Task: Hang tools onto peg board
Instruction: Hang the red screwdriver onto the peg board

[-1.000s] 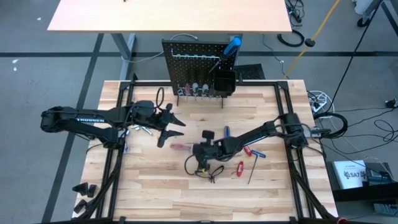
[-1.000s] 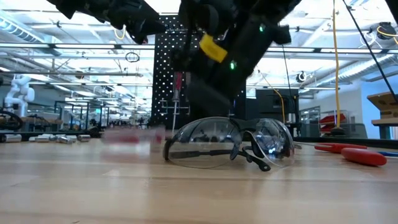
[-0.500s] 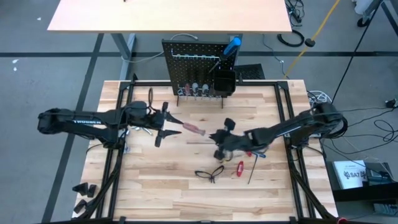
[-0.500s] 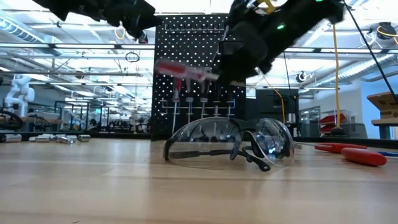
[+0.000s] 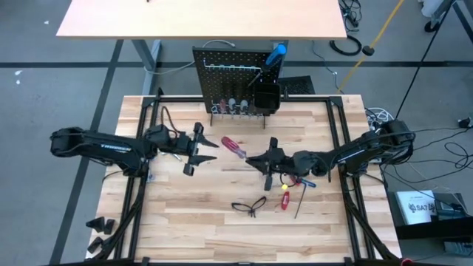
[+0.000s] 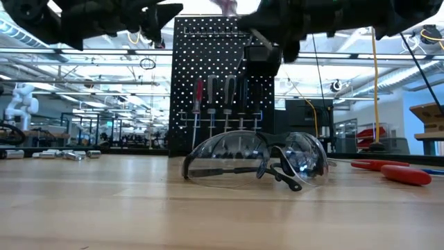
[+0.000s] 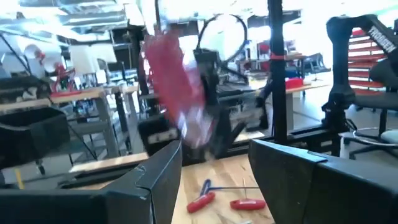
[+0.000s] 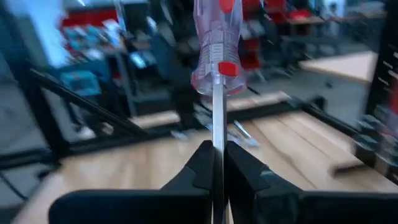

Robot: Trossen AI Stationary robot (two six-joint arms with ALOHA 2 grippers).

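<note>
Above the wooden table (image 5: 185,214), the right gripper (image 5: 260,159) pinches a red screwdriver (image 5: 233,146) by its shaft; left gripper (image 5: 199,147) waits open, empty. Thin-shaft grip may let it swivel or slip.

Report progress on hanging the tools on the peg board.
Done: several screwdrivers hang on the peg board. In hand: the right gripper is shut on the red-handled screwdriver, held above the table; the left gripper is open. Left: the glasses and red hex keys lie on the table.
</note>
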